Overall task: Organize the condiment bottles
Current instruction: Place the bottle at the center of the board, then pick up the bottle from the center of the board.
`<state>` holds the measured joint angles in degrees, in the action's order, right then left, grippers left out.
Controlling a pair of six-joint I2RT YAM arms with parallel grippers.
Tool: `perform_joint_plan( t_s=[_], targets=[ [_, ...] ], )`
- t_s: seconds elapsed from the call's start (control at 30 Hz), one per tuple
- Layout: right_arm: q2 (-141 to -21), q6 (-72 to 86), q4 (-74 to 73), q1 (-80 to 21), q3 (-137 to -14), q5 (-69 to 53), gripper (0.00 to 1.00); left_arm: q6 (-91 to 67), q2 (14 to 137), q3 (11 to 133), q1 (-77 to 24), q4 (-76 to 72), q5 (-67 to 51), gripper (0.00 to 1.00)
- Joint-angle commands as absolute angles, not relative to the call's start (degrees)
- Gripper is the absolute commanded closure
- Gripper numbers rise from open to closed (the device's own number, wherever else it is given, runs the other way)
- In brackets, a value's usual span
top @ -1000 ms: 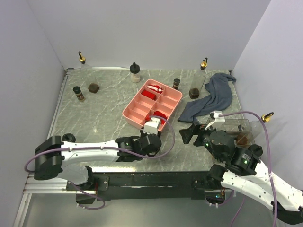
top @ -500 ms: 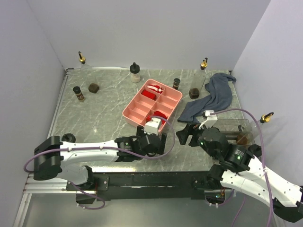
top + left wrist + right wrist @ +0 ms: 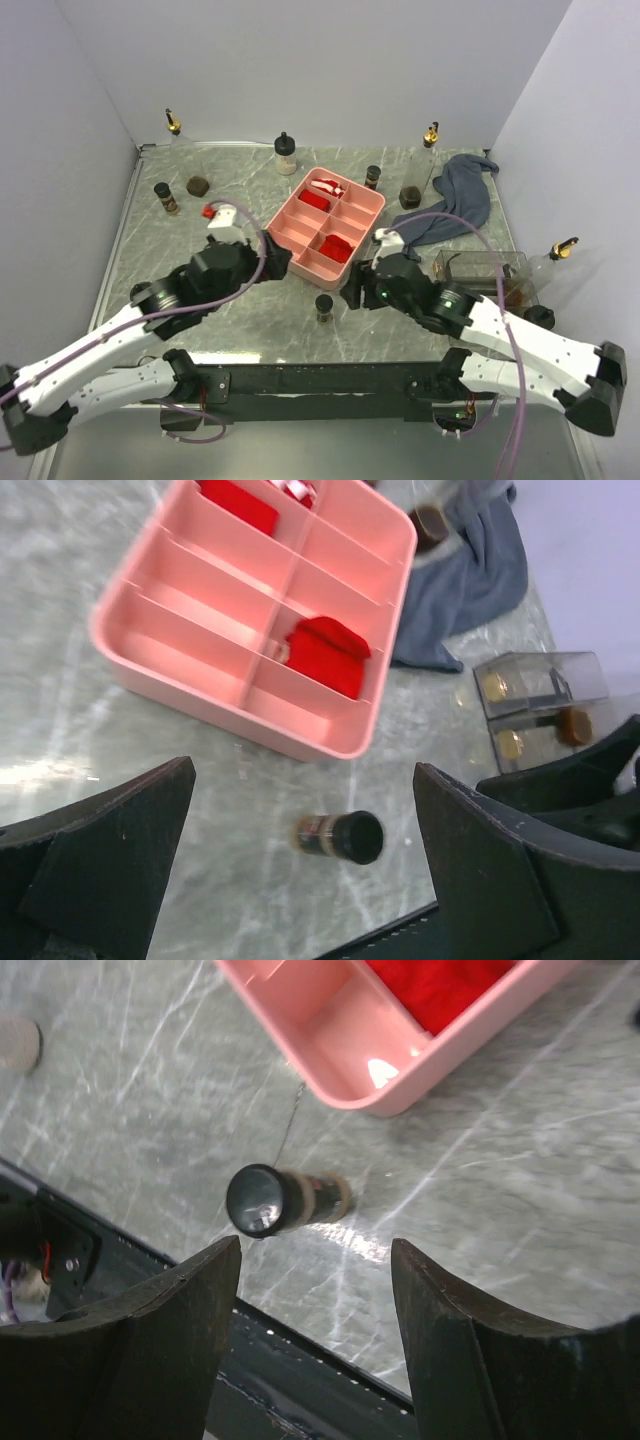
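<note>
One black-capped bottle (image 3: 324,306) stood alone close to the tabletop's (image 3: 170,250) front edge. It was near the left pincer (image 3: 303,810) and the right pincer (image 3: 315,1290), the left spread wide, the right partly open, both empty. A careless finger could probably tip it over that edge. Only the top view showed all the other bottles (image 3: 286,153) along the back, beyond the pink tray (image 3: 200,685).

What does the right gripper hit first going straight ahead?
Probably the black-capped bottle standing on the table: it sits just ahead of the right gripper, slightly left of its open gap. Depth is unclear.
</note>
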<state>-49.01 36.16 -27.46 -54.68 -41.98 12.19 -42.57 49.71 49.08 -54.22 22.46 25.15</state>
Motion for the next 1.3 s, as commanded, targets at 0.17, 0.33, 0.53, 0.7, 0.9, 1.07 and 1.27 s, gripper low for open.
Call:
perform_joint_plan(
  t_s=[0.17, 0.33, 0.53, 0.7, 0.9, 1.07, 1.27],
  targets=[
    [-62.57, 36.30, -23.73, -61.17, -49.04, 12.83, 0.30, -34.62, 37.01, 44.83, -52.38, 30.32, 28.21, 0.03],
    [-67.93, 35.77, -21.71, -62.58, -50.80, 11.16, 0.31, -34.89, 34.89, 45.26, -52.38, 34.10, 29.87, 0.03],
    [-74.96, 35.95, -22.76, -63.54, -53.34, 13.35, 0.31, -35.42, 32.35, 44.82, -52.56, 34.80, 30.50, 0.03],
    [-79.62, 37.18, -27.15, -65.12, -55.63, 20.03, 0.43, -35.95, 29.62, 44.12, -53.52, 35.07, 31.38, 0.03],
    [-79.28, 39.81, -31.72, -65.57, -57.73, 24.43, 0.64, -37.00, 27.86, 44.12, -55.81, 36.12, 34.01, 0.03],
    [-77.70, 40.95, -39.28, -61.37, -62.92, 29.79, 0.96, -37.88, 26.99, 44.21, -57.13, 36.74, 35.15, 0.03],
    [-71.39, 44.72, -44.73, -51.87, -65.74, 34.88, 1.00, -38.94, 25.75, 44.12, -58.80, 37.62, 37.18, 0.03]
  ],
)
